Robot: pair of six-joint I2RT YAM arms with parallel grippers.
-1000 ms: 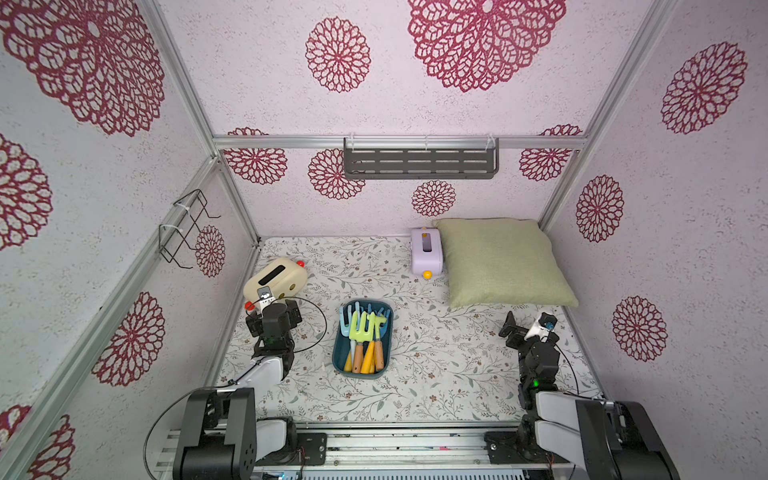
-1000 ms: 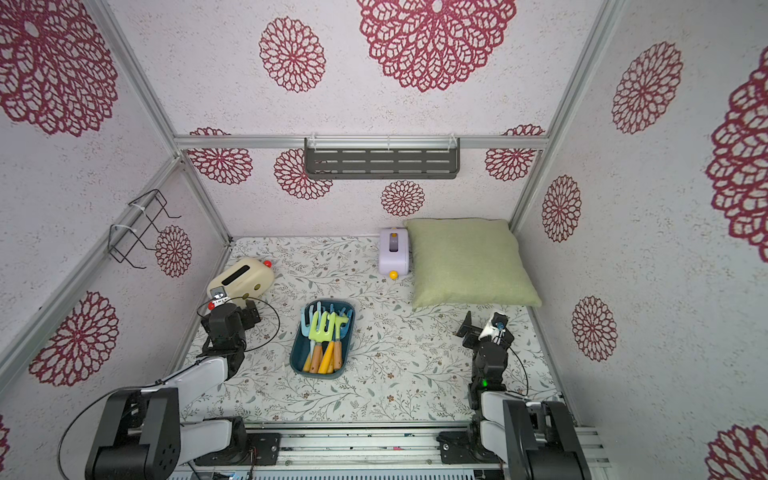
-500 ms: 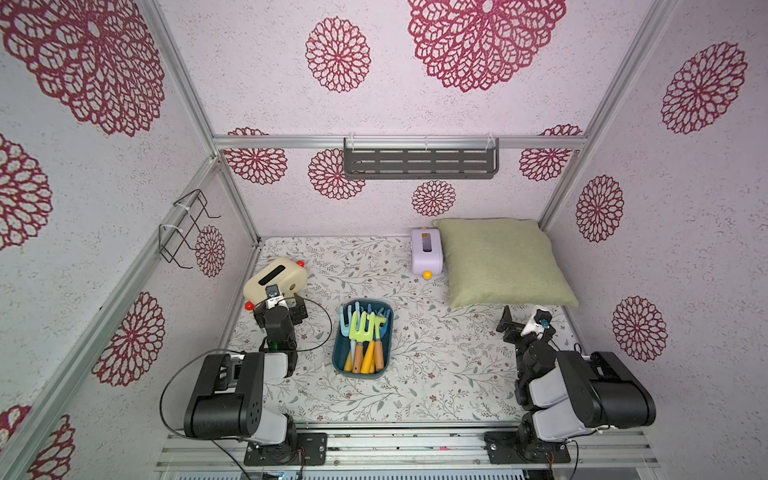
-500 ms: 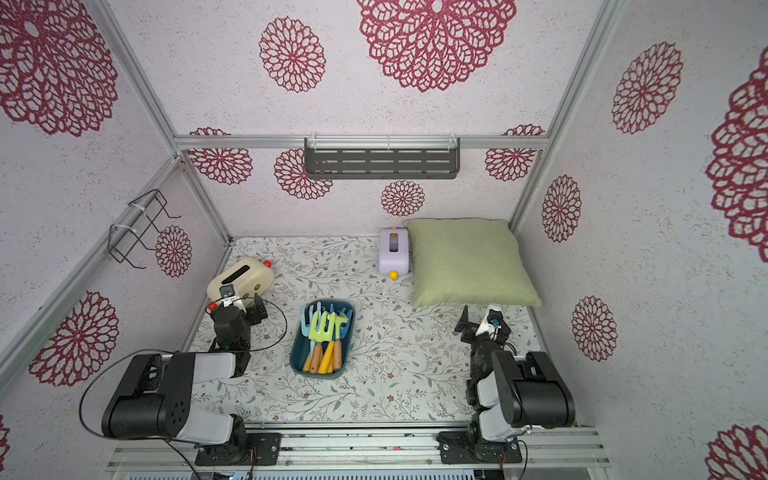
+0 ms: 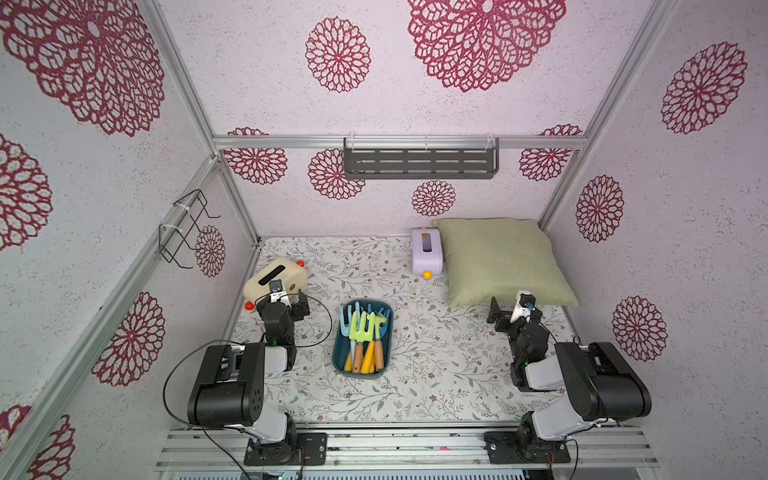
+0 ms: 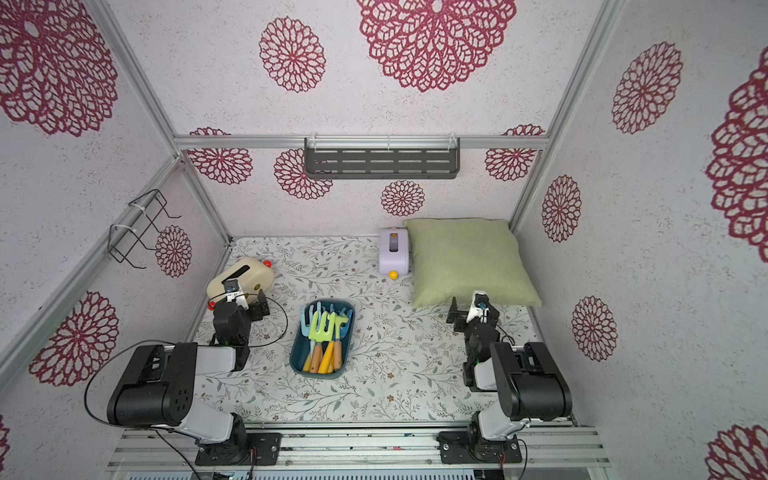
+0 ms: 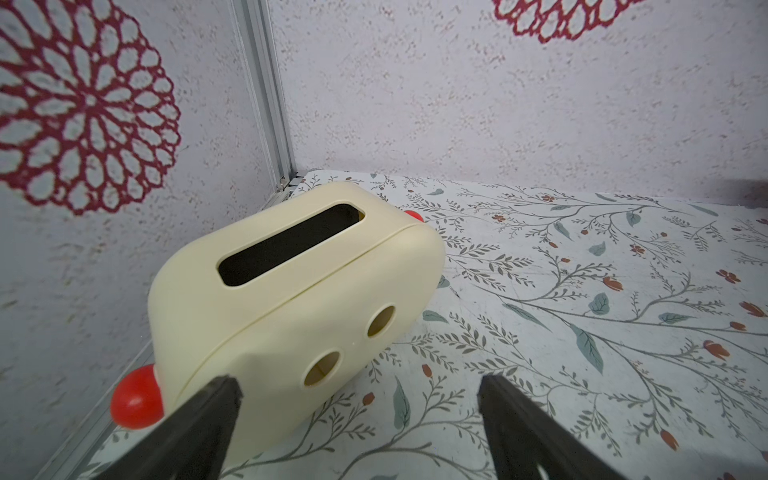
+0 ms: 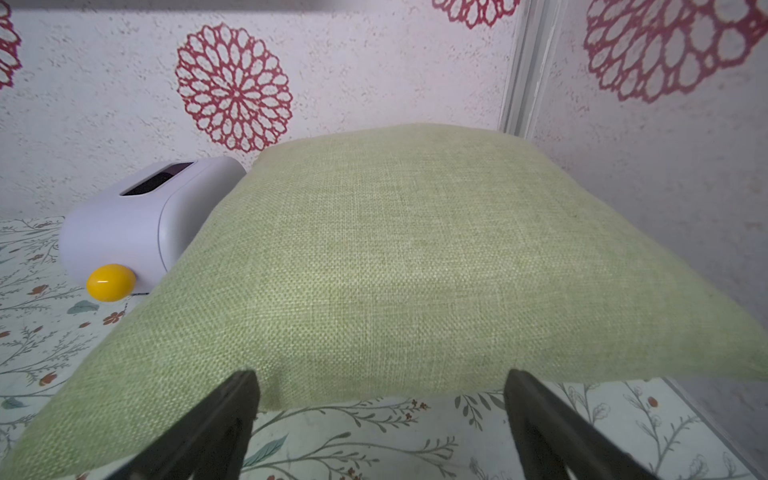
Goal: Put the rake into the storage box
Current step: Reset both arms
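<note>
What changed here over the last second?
The left arm and right arm folded up at the elbows; the left tool and right tool moved a little way forward, open and empty throughout. Nothing grasped or released. The storage box with its garden toys, cream box, lilac box and pillow stayed put.

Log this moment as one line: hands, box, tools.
left hand: open, empty, facing cream box | right hand: open, empty, facing green pillow | storage box: toy tools lying inside
</note>
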